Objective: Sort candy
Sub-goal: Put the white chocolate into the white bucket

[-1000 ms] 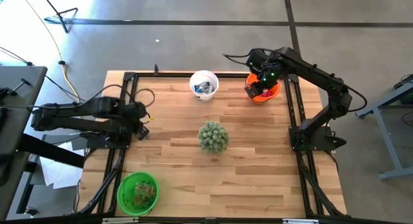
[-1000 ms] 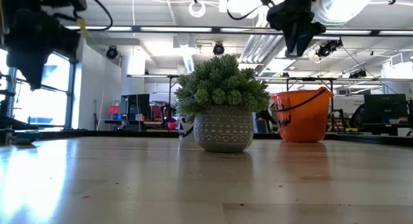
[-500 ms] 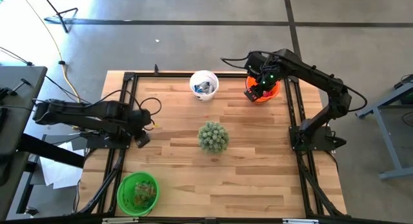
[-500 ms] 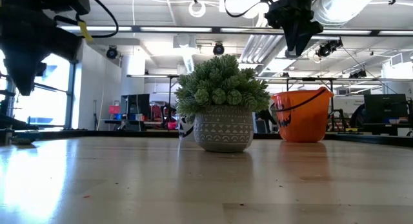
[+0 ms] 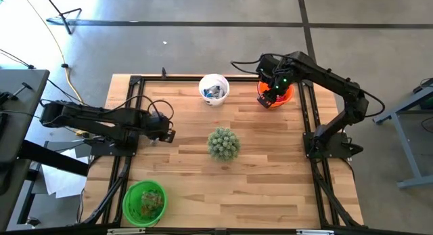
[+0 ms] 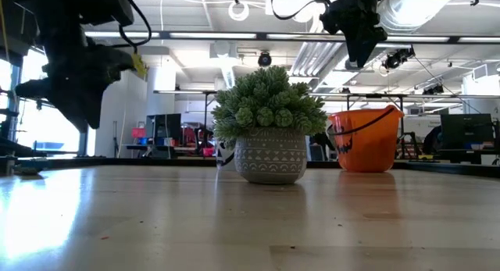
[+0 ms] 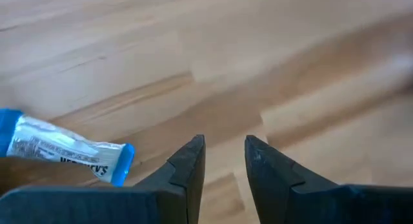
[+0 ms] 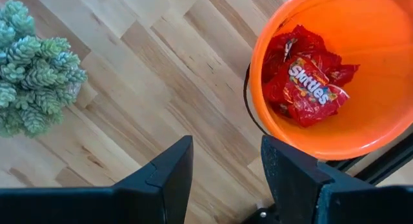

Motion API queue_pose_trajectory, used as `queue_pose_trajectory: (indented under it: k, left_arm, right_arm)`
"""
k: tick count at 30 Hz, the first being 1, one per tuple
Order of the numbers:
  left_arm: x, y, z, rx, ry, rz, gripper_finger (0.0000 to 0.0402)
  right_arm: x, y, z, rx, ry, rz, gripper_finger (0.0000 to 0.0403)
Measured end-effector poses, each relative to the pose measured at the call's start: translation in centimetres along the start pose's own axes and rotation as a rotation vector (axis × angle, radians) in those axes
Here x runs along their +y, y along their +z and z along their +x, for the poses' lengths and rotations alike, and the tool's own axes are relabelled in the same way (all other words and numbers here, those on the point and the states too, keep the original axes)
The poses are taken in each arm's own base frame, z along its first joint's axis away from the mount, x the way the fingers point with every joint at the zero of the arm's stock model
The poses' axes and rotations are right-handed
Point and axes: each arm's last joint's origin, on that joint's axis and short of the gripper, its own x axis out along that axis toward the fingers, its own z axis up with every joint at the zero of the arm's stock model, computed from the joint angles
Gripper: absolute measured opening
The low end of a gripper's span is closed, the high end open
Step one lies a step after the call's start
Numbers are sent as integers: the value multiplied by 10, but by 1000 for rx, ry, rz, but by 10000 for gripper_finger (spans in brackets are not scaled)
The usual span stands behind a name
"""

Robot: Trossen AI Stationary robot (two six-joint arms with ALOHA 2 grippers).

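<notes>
Sorting Candy: Right Arm at Orange Bucket, Left Arm Over Bench

Hovering above the orange bucket point(image 5: 276, 94) at the upper right of the high view, the right end effector point(image 8: 226, 162) shows its fingers spread apart with nothing between them. Red candy packets point(image 8: 303, 79) lie inside that bucket, at the upper right of the right wrist view. In judgement, a drop-off step is complete for this arm.

The left end effector point(image 7: 224, 153) sits over the bench point(image 5: 270, 167) at the centre left of the high view, beside the potted plant point(image 5: 223, 143). Its fingers stand a narrow gap apart and hold nothing. A blue-and-white wrapped candy point(image 7: 64, 150) appears at the lower left of the left wrist view; whether it rests on the bench or on the arm cannot be told.

The white bucket point(image 5: 214, 88) at the upper centre and the green bucket point(image 5: 144, 202) at the lower left each hold candy.

Next move, in judgement: the left arm must centre its fingers over the blue-and-white piece, widen the gap, descend and close, then carry it to the white bucket.
</notes>
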Motion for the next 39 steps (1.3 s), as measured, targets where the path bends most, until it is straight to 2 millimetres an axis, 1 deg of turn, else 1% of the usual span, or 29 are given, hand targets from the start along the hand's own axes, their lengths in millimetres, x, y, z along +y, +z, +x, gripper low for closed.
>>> queue_pose_trajectory:
  k: [7,13,23,27,31,33,39]
  left_arm:
    - [-2,2,12,-62,93,-283,100]
    - [1,2,22,-69,203,-552,100]
    - [1,0,44,-124,366,-731,100]
    - [-2,0,49,-154,350,-849,100]
    - [-13,0,51,-201,233,-917,100]
    - [-14,-1,51,-238,205,-942,100]
    - [-13,-5,51,-246,220,-989,100]
  right_arm:
    - [0,0,0,0,0,-58,178]
    - [0,0,0,0,0,-78,178]
    - [-4,3,0,-25,-9,-103,178]
    - [-8,7,0,-60,-53,-106,178]
    - [-13,12,-1,-107,-97,-108,178]
    - [-16,15,-1,-130,-106,-116,178]
    - [-25,25,-2,-212,-113,-97,178]
